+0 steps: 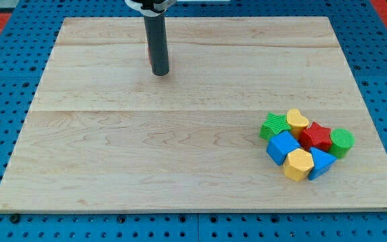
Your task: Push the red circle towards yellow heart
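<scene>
Pale wood makes up the board (180,154), which fills most of the frame and rests on a blue pegboard surface (5,87) showing along every edge. Nearest the bottom of the frame, at lower right, a tight cluster of blocks sits close to the board's right edge. A yellow hexagon-like block (298,164) lies at the cluster's bottom, touching a blue block (283,146) on its left and a second blue block (320,162) on its right. Just above these, a red star (316,136) sits in the middle of the group, with a green cylinder-like block (342,142) beside it on the right. Farther up, the yellow heart (296,122) tops the cluster, and a green block (273,126) touches its left side.

Well apart from them, in the upper left-centre of the frame, the dark rod comes down from the top edge, and its tip (160,72) meets the wood there. A thin sliver of red (149,56) shows along the rod's left side; this appears to be the red circle, almost wholly hidden behind the rod, so its shape cannot be confirmed. The arm carries no gripper, so nothing opens or closes; the tip sits right against that red sliver, far from the cluster.
</scene>
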